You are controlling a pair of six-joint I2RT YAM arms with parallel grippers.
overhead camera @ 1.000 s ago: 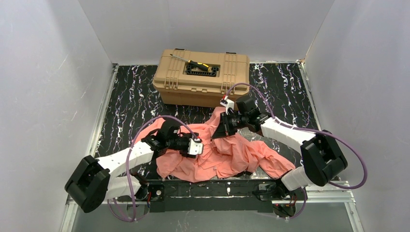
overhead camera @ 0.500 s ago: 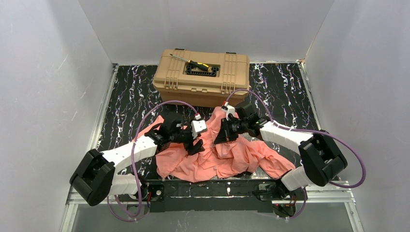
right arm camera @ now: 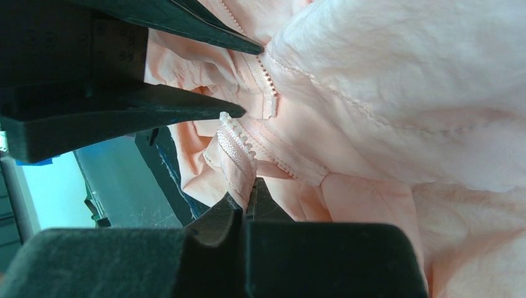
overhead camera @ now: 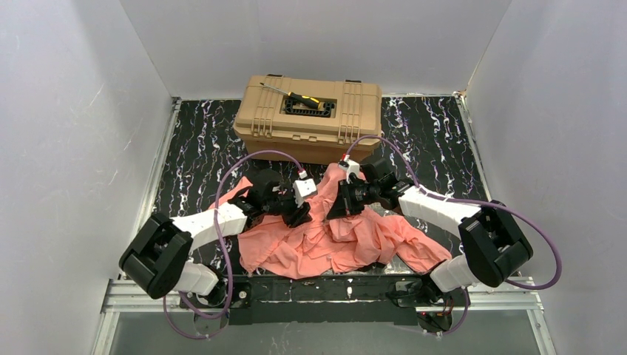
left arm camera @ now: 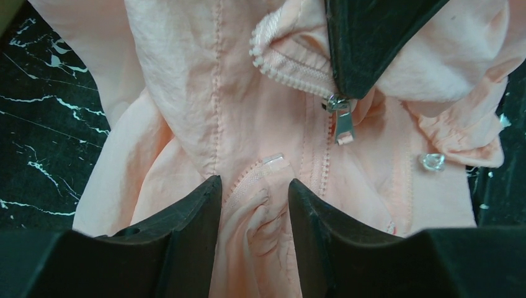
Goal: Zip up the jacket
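Note:
The salmon-pink jacket (overhead camera: 355, 240) lies crumpled on the black marbled table, between the two arms. My left gripper (overhead camera: 299, 215) reaches in over its middle. Its fingers (left arm camera: 186, 217) stand partly apart, closing on a bunched fold of fabric and zipper tape (left arm camera: 254, 186). The silver zipper slider (left arm camera: 340, 115) hangs just beyond, right under my right gripper's black tip (left arm camera: 372, 43). My right gripper (right arm camera: 248, 200) is shut on the edge of the toothed zipper tape (right arm camera: 236, 146), holding it up. In the right wrist view, the left gripper's fingers (right arm camera: 155, 105) show at the upper left.
A tan toolbox (overhead camera: 307, 118) with a black-and-yellow tool on its lid stands at the back of the table (overhead camera: 192, 170), just behind the jacket. White walls close in both sides. A clear bead-like cord stopper (left arm camera: 431, 161) lies on the jacket's right part.
My left gripper moved away from me toward the jacket's middle and the zipper, and is closing on a fold. The right gripper kept its hold and shifted slightly down.

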